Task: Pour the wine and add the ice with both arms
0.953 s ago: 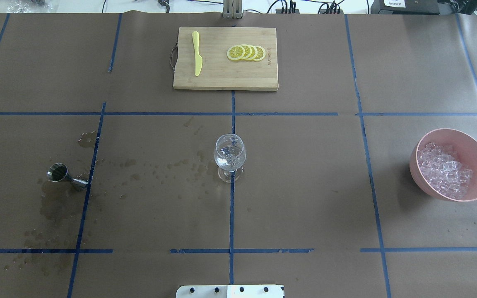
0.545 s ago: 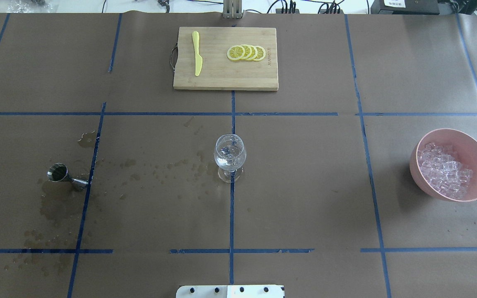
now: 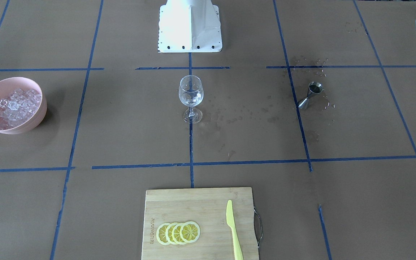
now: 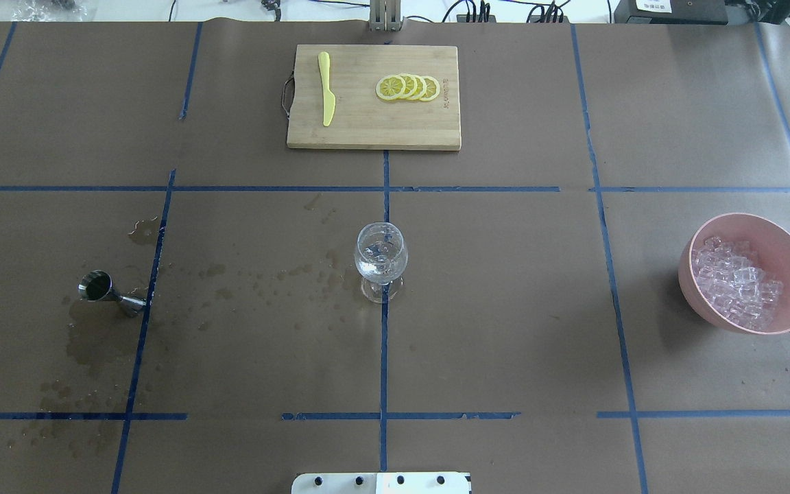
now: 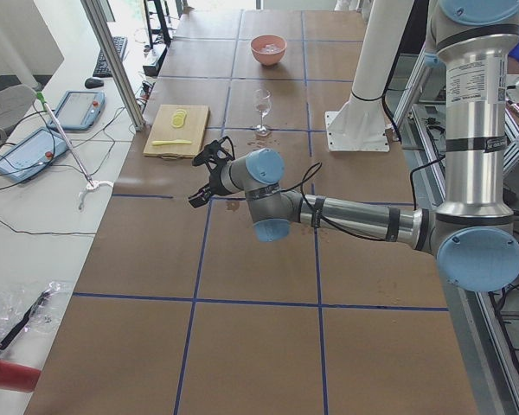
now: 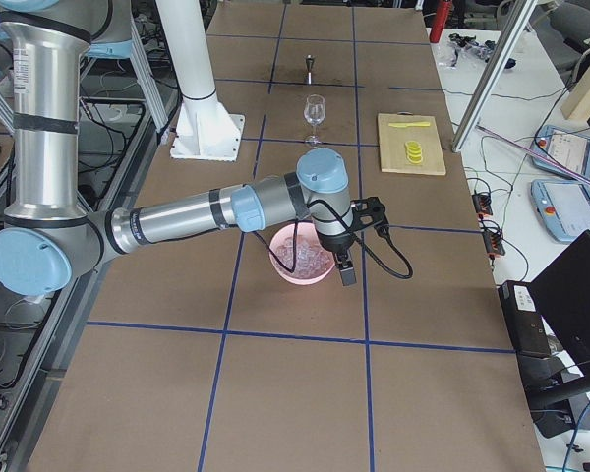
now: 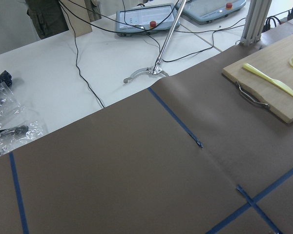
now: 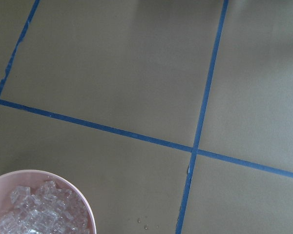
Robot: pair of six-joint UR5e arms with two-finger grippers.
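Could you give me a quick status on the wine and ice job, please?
Left gripper out left of jigger, right gripper near pink bowl; jaws open. Ice in bowl, glass upright centre. Nothing between them.

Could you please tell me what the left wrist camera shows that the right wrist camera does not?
Only the left wrist view shows the cutting board with the yellow knife on it, and a white bench behind. Only the right wrist view shows the pink bowl holding the ice. Both show the brown paper crossed by blue tape.
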